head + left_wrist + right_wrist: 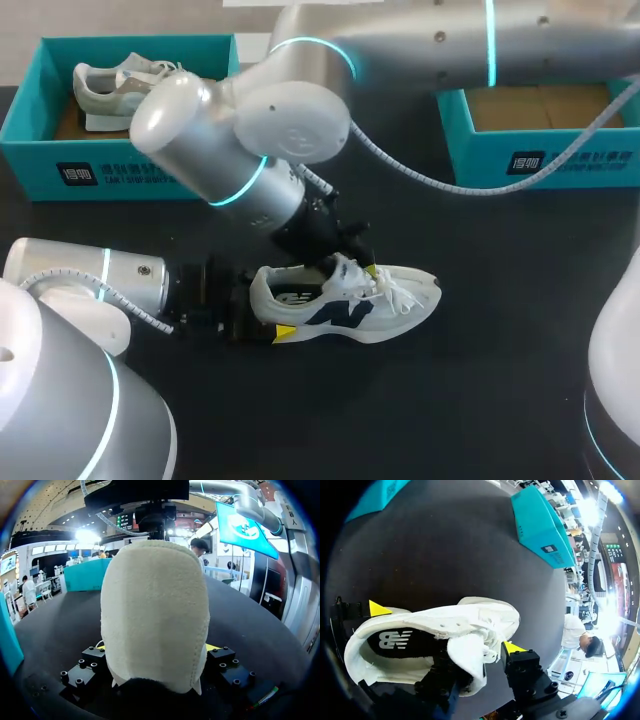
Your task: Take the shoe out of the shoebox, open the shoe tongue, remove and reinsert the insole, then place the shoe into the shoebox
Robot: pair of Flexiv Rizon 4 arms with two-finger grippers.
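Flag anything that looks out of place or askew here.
Nothing stands out. The shoe stands upright on the table, its heel held by the left gripper; the tongue is lifted at the right gripper, as the task expects.

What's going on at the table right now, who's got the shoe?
The white shoe lies out of its box on the table. The left gripper clamps its heel, fingers on both sides. The right gripper sits at the shoe's opening by the tongue; its grip is unclear. The insole is in the shoe. The shoebox on the right stands empty.
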